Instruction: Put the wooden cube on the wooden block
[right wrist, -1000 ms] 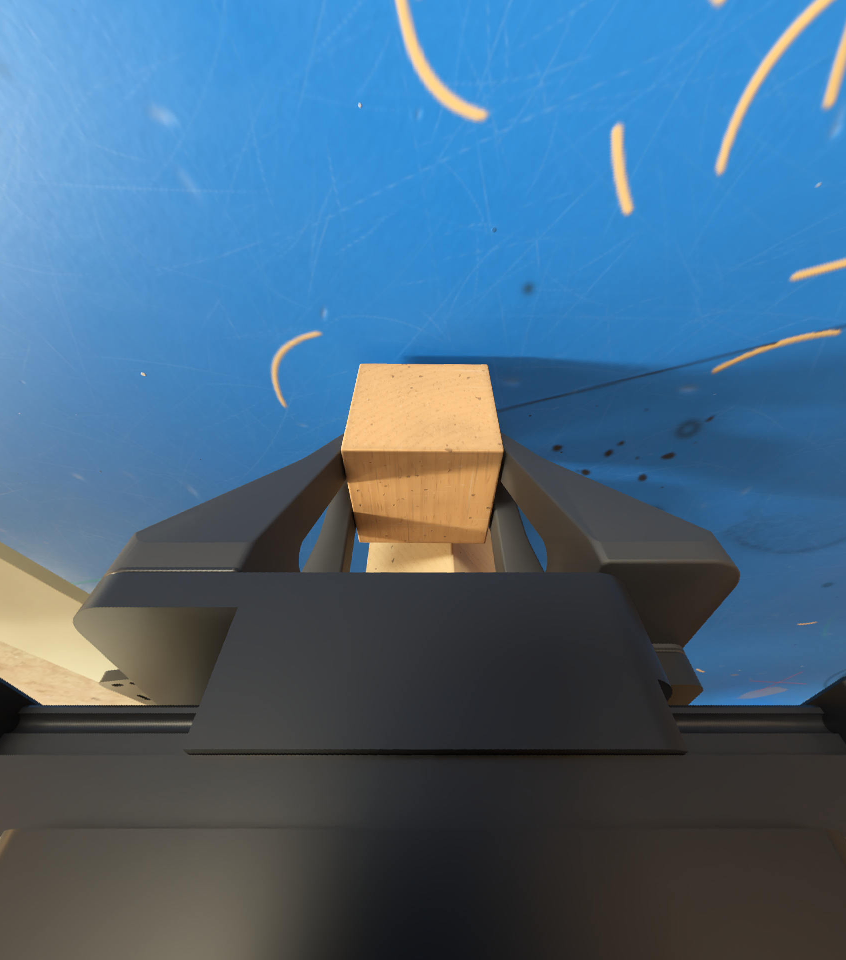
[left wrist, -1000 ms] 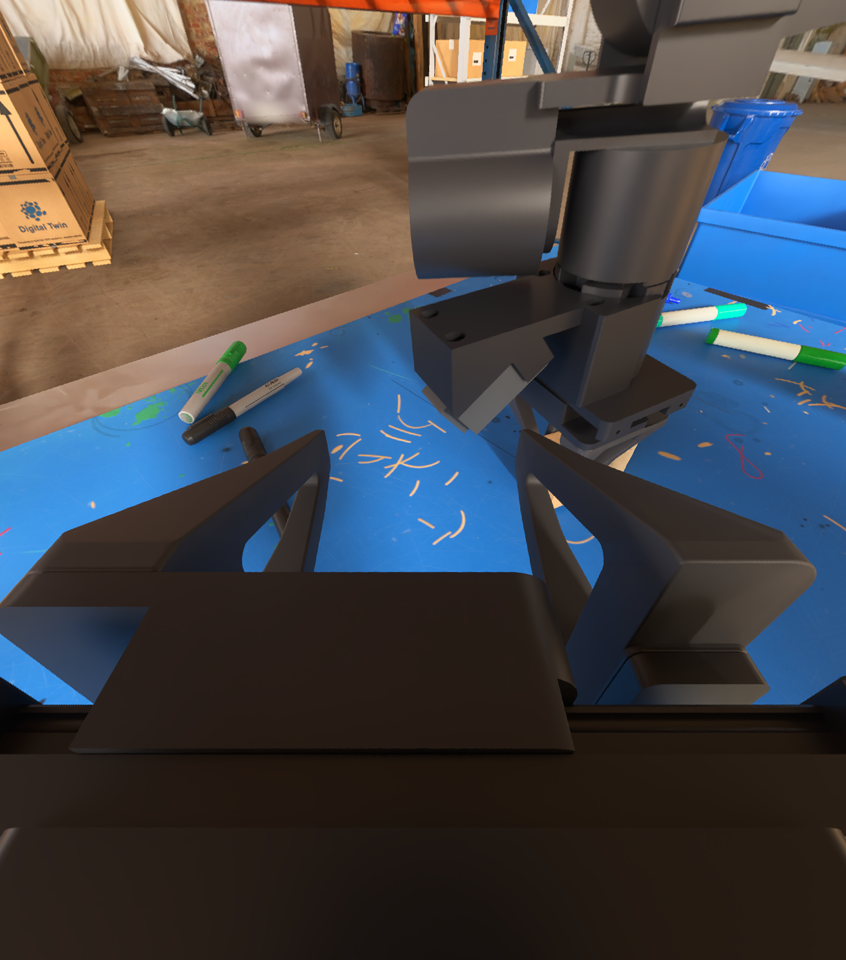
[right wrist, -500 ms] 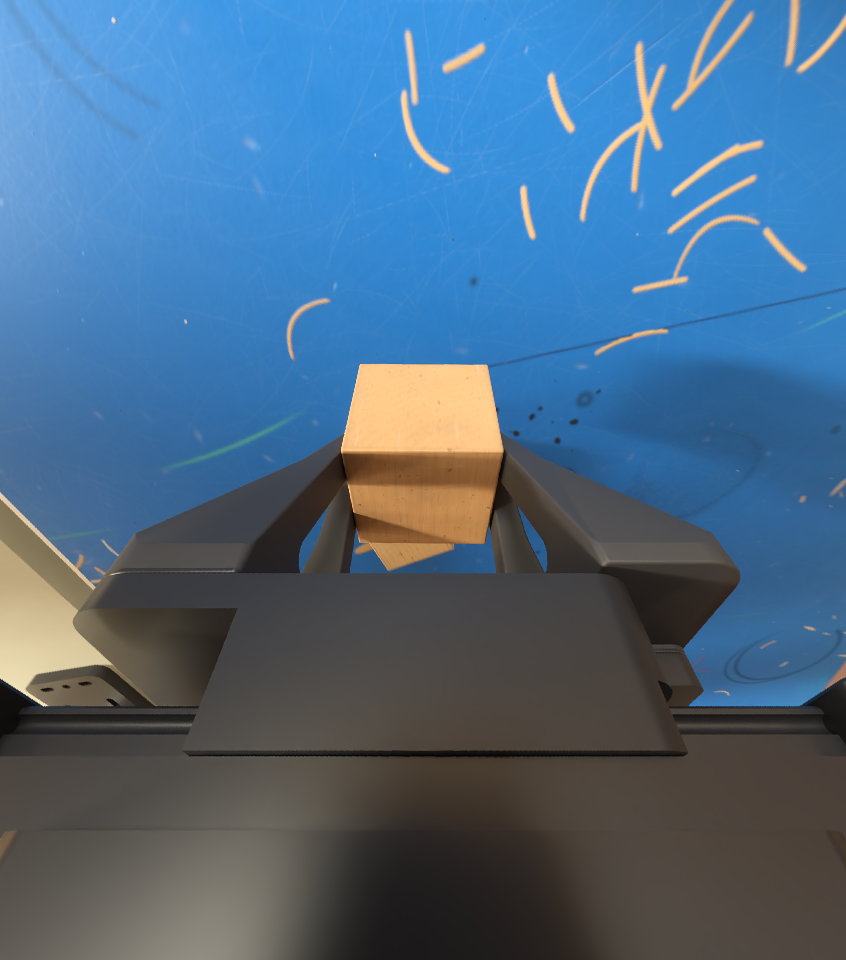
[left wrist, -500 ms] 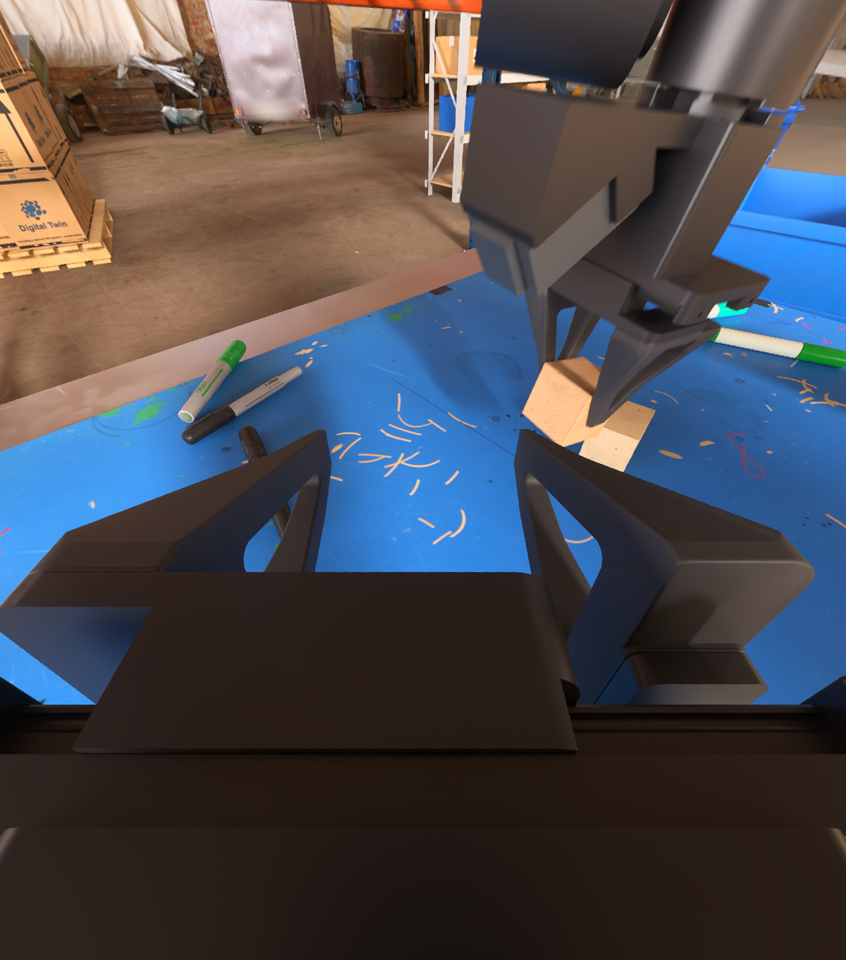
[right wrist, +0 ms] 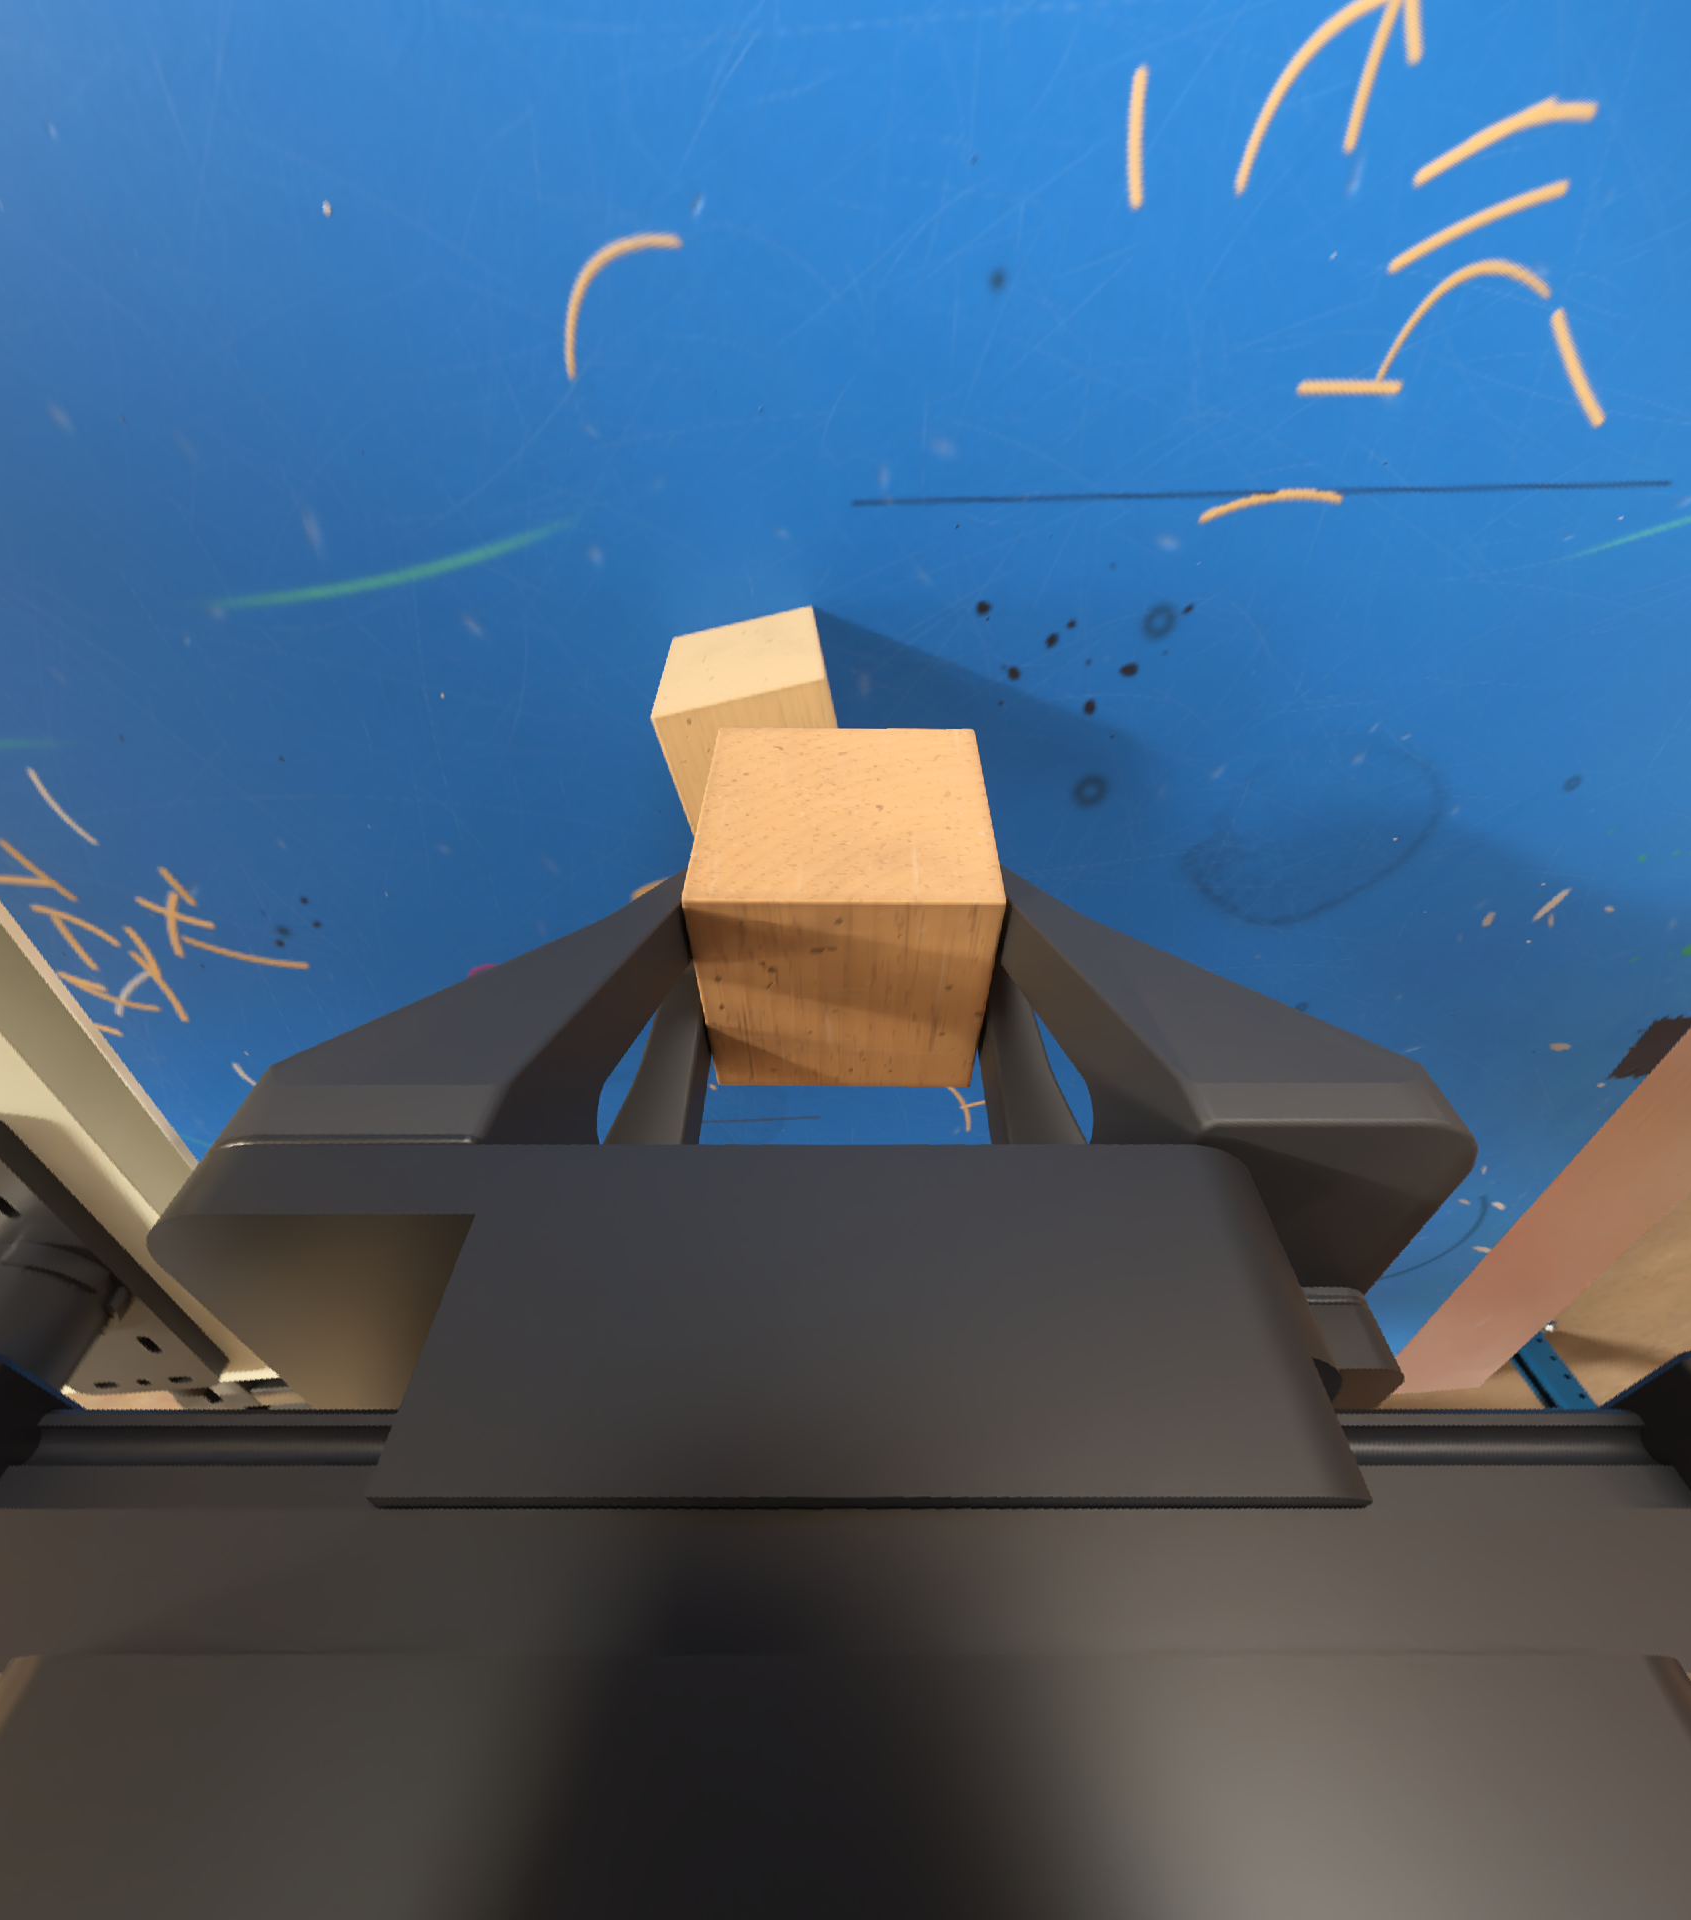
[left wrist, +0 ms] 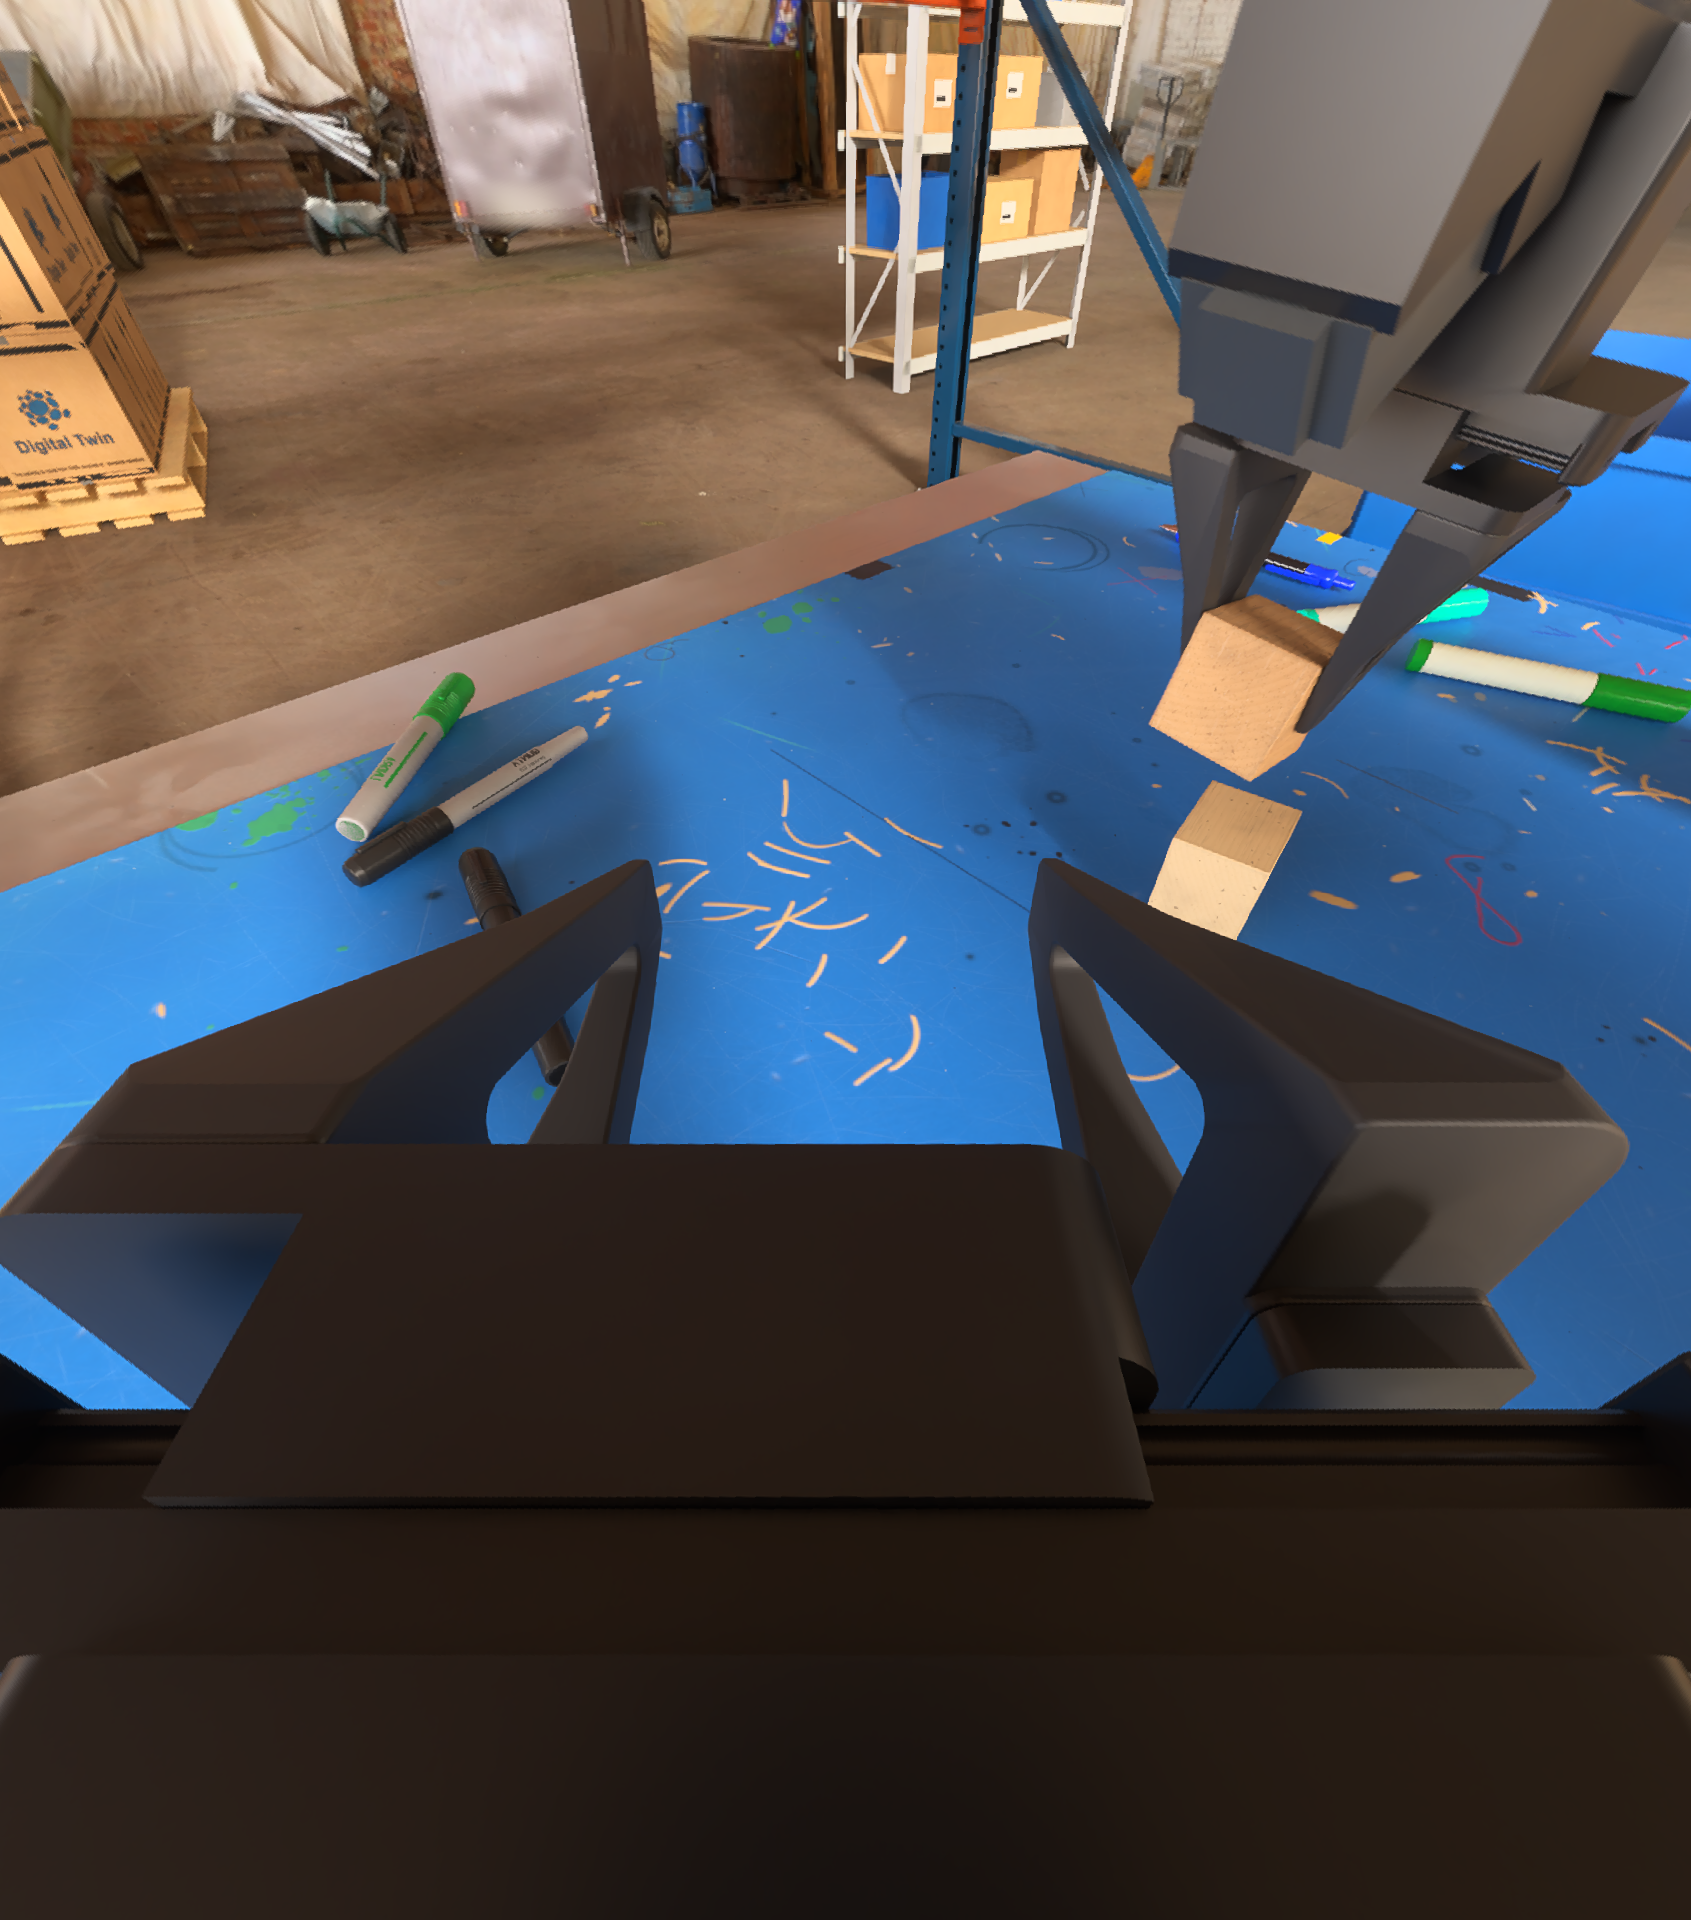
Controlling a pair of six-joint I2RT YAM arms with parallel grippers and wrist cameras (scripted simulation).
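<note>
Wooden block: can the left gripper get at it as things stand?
Probably yes, but not cleanly from above. The left gripper is open and empty, with bare table toward the wooden block. The right gripper holds the wooden cube just over it, crowding any top-down approach.

The pale upright wooden block [left wrist: 1223,871] loses its base behind the open left gripper's dark finger [left wrist: 1163,997]; the slim black pen [left wrist: 508,935] possibly runs on behind the other.
</note>
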